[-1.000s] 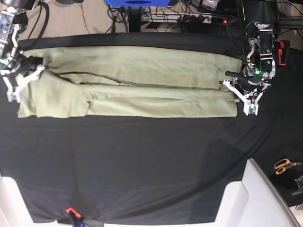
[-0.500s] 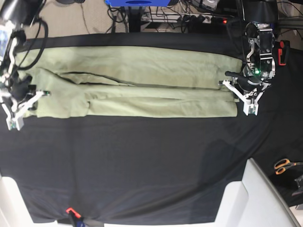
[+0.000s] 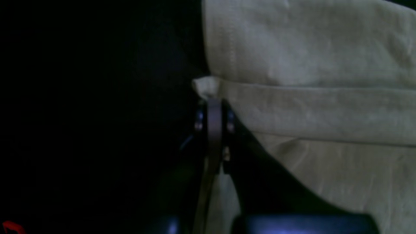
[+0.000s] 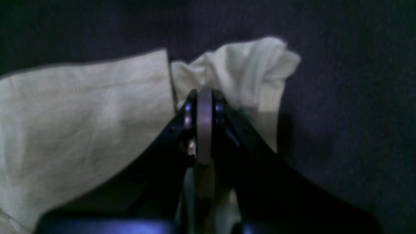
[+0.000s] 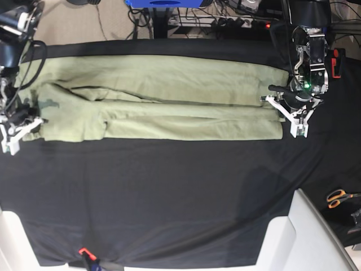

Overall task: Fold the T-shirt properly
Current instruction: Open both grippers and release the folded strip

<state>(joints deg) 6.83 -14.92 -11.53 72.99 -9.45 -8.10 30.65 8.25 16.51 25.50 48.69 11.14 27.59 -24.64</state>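
At the left edge of the base view, the right pincer (image 5: 17, 127) is clamped on a bunched corner of the sage-green T-shirt (image 5: 163, 99) (its wrist view shows cloth puffing up past the closed tips). The T-shirt lies as a long folded band across the black-clothed bench (image 5: 169, 197), toward the far side. At its right end the left pincer (image 5: 290, 110) is closed on a hem fold.

Matt cotton T-shirt (image 5: 169, 101), matt black tablecloth (image 5: 169, 197)
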